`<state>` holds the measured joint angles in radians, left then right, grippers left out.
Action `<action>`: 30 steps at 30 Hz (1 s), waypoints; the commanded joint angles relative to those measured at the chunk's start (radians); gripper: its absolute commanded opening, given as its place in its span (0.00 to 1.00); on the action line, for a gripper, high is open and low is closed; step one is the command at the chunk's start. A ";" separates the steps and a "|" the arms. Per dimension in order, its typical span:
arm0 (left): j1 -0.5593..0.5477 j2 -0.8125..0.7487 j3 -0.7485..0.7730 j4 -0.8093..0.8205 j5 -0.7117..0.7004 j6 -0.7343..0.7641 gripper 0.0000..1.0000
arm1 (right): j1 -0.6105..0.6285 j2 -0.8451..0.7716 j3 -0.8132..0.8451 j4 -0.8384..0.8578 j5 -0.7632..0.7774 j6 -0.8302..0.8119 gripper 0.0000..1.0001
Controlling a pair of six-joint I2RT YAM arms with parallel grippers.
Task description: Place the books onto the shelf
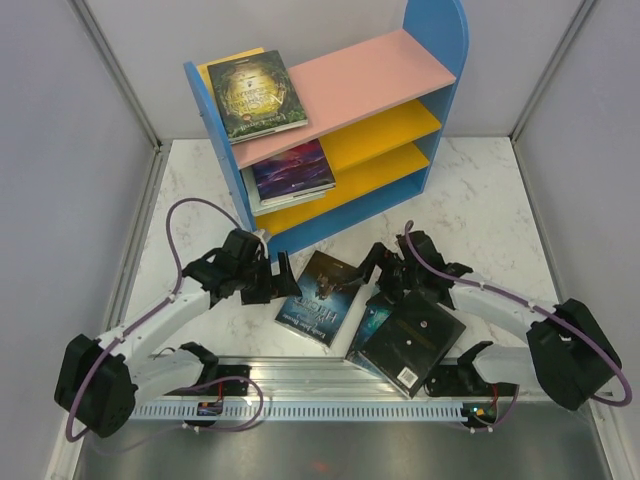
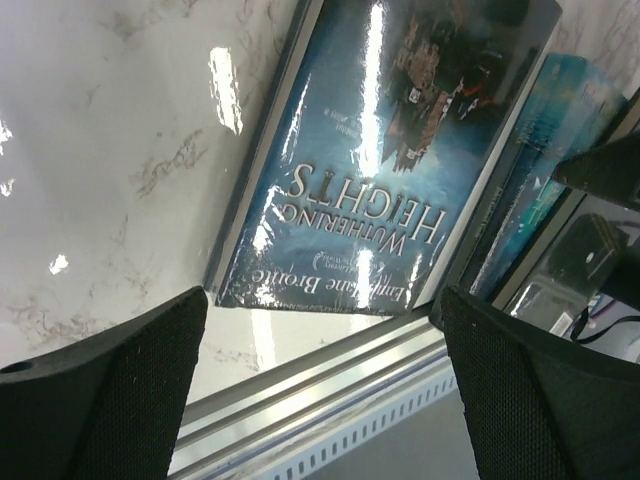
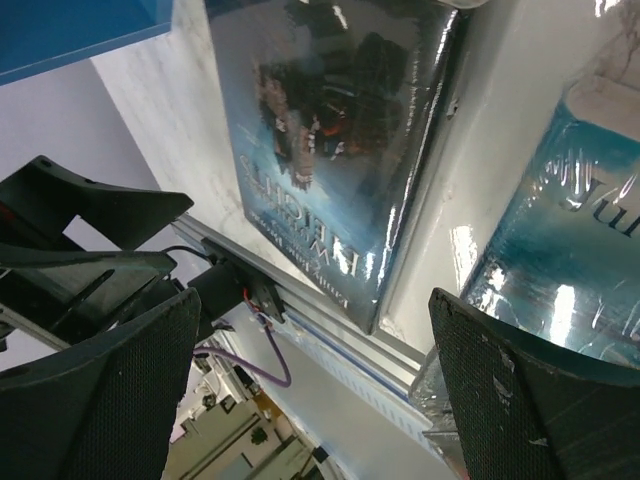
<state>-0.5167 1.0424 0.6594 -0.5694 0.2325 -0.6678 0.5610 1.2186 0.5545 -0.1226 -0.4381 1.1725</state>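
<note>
The shelf (image 1: 440, 40) stands at the back of the table. On its pink top board a dark green book (image 1: 255, 95) lies over a yellow one (image 1: 215, 68). A purple book (image 1: 292, 170) lies on the upper yellow board. Flat on the table are a dark blue book (image 1: 322, 297) (image 2: 400, 150) (image 3: 330, 150), a teal book (image 1: 370, 325) (image 3: 560, 290) and a black book (image 1: 412, 342). My left gripper (image 1: 280, 285) (image 2: 320, 390) is open beside the blue book's left edge. My right gripper (image 1: 385, 275) (image 3: 310, 390) is open above the blue and teal books. Neither holds anything.
An aluminium rail (image 1: 300, 375) runs along the table's near edge, just in front of the books. Grey walls (image 1: 60, 150) close the table on the left, back and right. The left arm (image 3: 80, 250) shows at the left of the right wrist view.
</note>
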 commanded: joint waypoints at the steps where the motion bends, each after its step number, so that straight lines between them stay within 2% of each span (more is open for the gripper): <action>1: 0.006 0.060 0.005 0.112 0.056 0.097 1.00 | 0.034 0.056 -0.005 0.093 0.044 0.026 0.98; 5: 0.006 0.133 -0.020 0.175 0.060 0.100 1.00 | 0.111 0.159 0.034 0.087 0.085 0.022 0.98; 11: 0.006 0.235 -0.052 0.269 0.076 0.099 1.00 | 0.186 0.268 0.101 -0.020 0.182 0.015 0.98; 17: 0.006 0.336 -0.124 0.383 0.111 0.083 1.00 | 0.227 0.324 0.042 -0.042 0.257 0.081 0.98; 23: 0.006 0.416 -0.196 0.515 0.208 0.033 0.98 | 0.289 0.367 -0.059 0.099 0.291 0.159 0.98; 27: 0.004 0.423 -0.233 0.597 0.284 -0.010 0.97 | 0.347 0.430 -0.119 0.321 0.294 0.237 0.98; 30: 0.004 0.404 -0.253 0.605 0.306 -0.029 0.97 | 0.367 0.437 -0.160 0.403 0.291 0.291 0.98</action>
<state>-0.4698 1.3502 0.4820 -0.0925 0.5175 -0.7486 0.8856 1.5471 0.4980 0.3317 -0.2321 1.4117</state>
